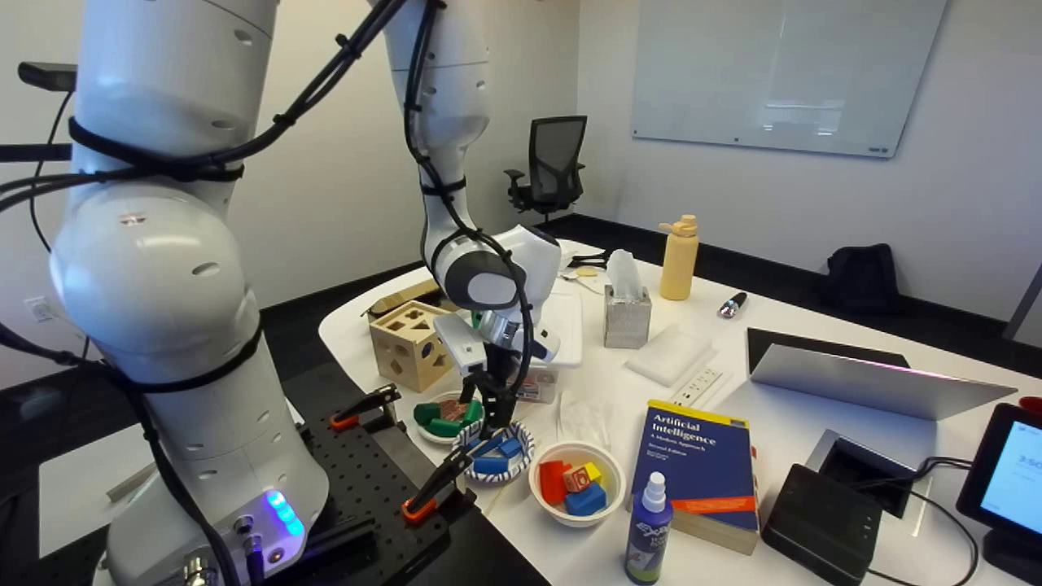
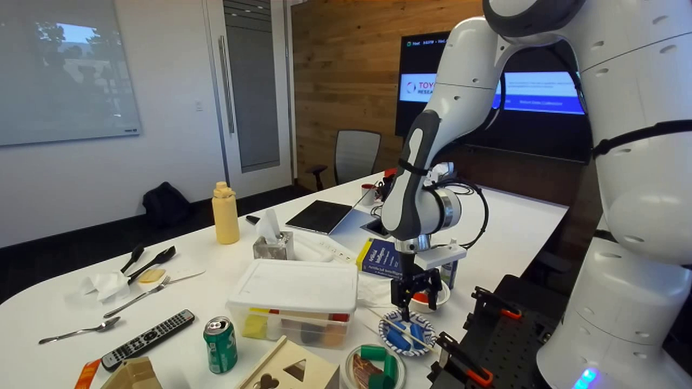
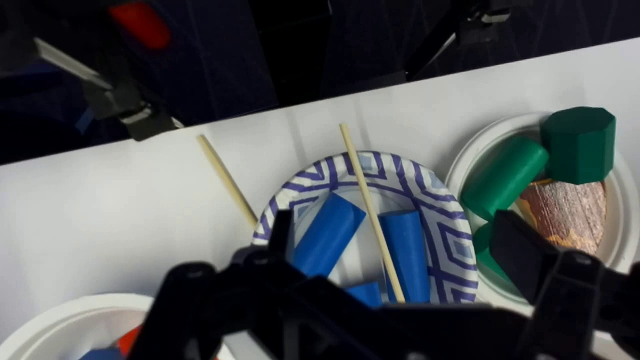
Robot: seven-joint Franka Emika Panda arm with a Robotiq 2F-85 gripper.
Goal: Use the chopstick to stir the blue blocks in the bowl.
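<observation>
Pale wooden chopstick [image 3: 371, 210] across purple-patterned round paper bowl [image 3: 456, 245]; black two-finger gripper [image 3: 394, 225] spread wide, empty. If pinching off-centre, might roll chopstick away, snag blue oblong blocks [image 3: 325, 240].

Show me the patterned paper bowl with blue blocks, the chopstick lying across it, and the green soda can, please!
Patterned paper bowl [image 3: 449, 229]: wrist view, on its sloping wall.
Chopstick [image 3: 372, 213]: wrist view, middle of its visible length.
Green soda can [image 2: 220, 347]: an exterior view, on its green side.
</observation>
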